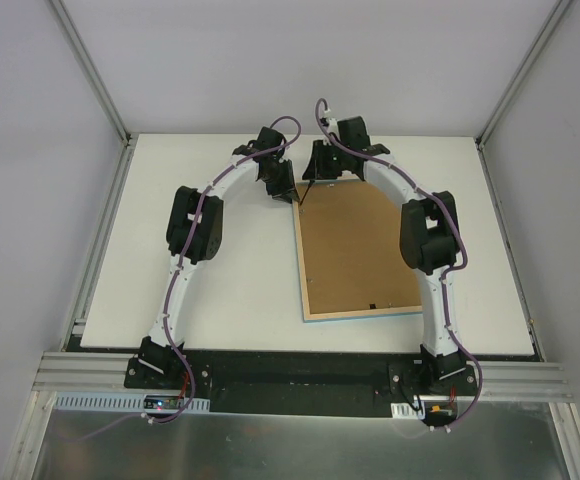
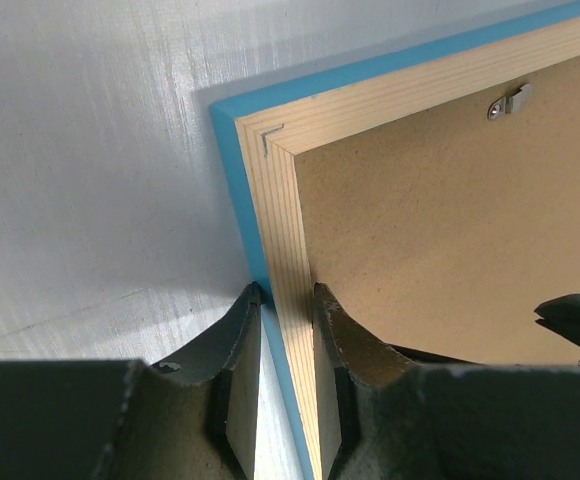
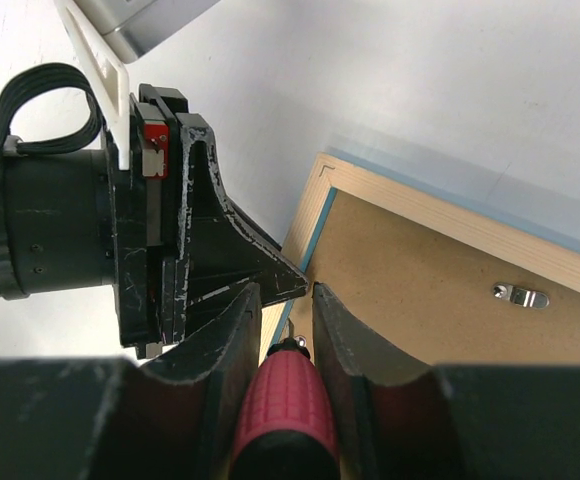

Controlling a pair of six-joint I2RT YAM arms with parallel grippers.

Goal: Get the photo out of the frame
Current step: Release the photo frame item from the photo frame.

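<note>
The frame (image 1: 355, 250) lies face down on the white table, brown back panel up, turquoise edge showing along its sides. The photo is hidden under the back panel. My left gripper (image 1: 282, 190) is at the frame's far left corner. In the left wrist view it (image 2: 287, 300) is shut across the pale wood side rail (image 2: 280, 210), one finger outside, one on the panel. My right gripper (image 3: 285, 295) is shut on a red-handled screwdriver (image 3: 290, 400). Its thin tip rests at the seam between panel and rail, right beside the left gripper's fingers (image 3: 230, 270).
A small metal turn clip (image 3: 522, 296) sits on the back panel near the far rail, also visible from the left wrist as the clip (image 2: 510, 102). The white table (image 1: 220, 290) is bounded by grey walls and an aluminium rail at the near edge.
</note>
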